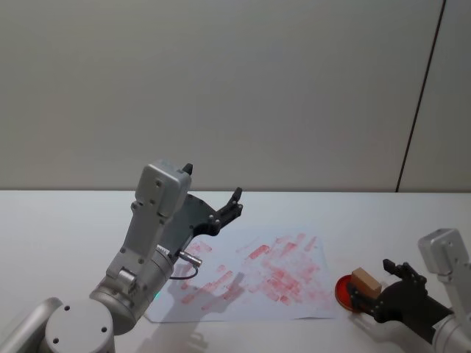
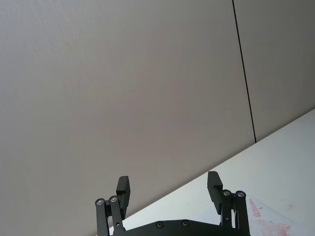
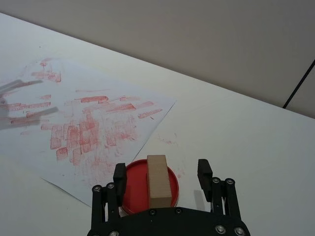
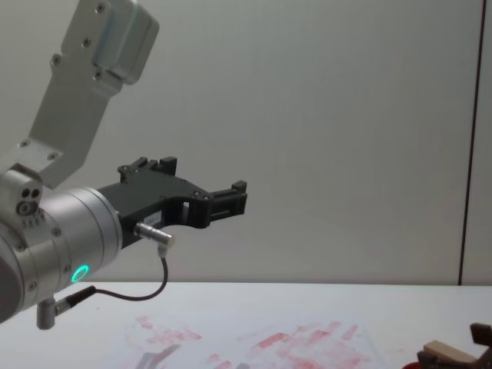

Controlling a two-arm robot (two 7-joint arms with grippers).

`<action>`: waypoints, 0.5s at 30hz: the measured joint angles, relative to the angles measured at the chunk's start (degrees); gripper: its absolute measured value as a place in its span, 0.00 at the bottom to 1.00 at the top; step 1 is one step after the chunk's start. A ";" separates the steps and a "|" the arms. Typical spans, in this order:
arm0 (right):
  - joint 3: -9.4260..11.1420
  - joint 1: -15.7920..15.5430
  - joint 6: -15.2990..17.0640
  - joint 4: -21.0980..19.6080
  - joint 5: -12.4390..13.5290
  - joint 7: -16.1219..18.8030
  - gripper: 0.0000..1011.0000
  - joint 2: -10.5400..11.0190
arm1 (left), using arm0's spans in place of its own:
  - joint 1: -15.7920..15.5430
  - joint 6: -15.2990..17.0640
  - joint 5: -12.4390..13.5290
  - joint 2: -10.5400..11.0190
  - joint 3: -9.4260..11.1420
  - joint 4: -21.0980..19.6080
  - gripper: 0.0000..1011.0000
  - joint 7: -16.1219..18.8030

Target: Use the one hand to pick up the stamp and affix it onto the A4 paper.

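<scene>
The stamp, a pale tan wooden block, stands on a red round ink pad on the white table, just right of the A4 paper. The paper lies flat and is covered with smeared red marks. My right gripper is low at the pad and open. In the right wrist view its fingers stand on either side of the stamp with gaps on both sides. My left gripper is open, holds nothing, and hangs high above the paper's left part, pointing at the wall.
The red ink pad sits right beside the paper's near right corner. The left arm's silver body with a green ring light fills the left foreground. Bare white table extends right of the pad. A grey wall stands behind.
</scene>
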 joint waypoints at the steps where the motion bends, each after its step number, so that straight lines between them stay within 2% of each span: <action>1: -0.05 0.08 0.05 0.23 -0.14 0.03 0.90 -0.09 | 0.00 0.00 0.00 0.00 0.00 0.00 0.99 0.00; 2: -0.07 0.11 0.07 0.30 -0.20 0.04 0.85 -0.12 | 0.00 0.00 0.00 0.00 0.00 0.00 0.99 0.00; 8: -0.25 0.34 0.18 1.00 -0.61 0.14 0.73 -0.36 | 0.00 0.00 0.00 0.00 0.00 0.00 0.99 0.00; 9: -0.29 0.42 0.22 1.19 -0.68 0.16 0.69 -0.44 | 0.00 0.00 0.00 0.00 0.00 0.00 0.99 0.00; 10: -0.32 0.49 0.26 1.36 -0.75 0.16 0.62 -0.50 | 0.00 0.00 0.00 0.00 0.00 0.00 0.99 0.00; 15: -0.43 0.69 0.33 1.83 -0.90 0.19 0.49 -0.67 | 0.00 0.00 0.00 0.00 0.00 0.00 0.99 0.00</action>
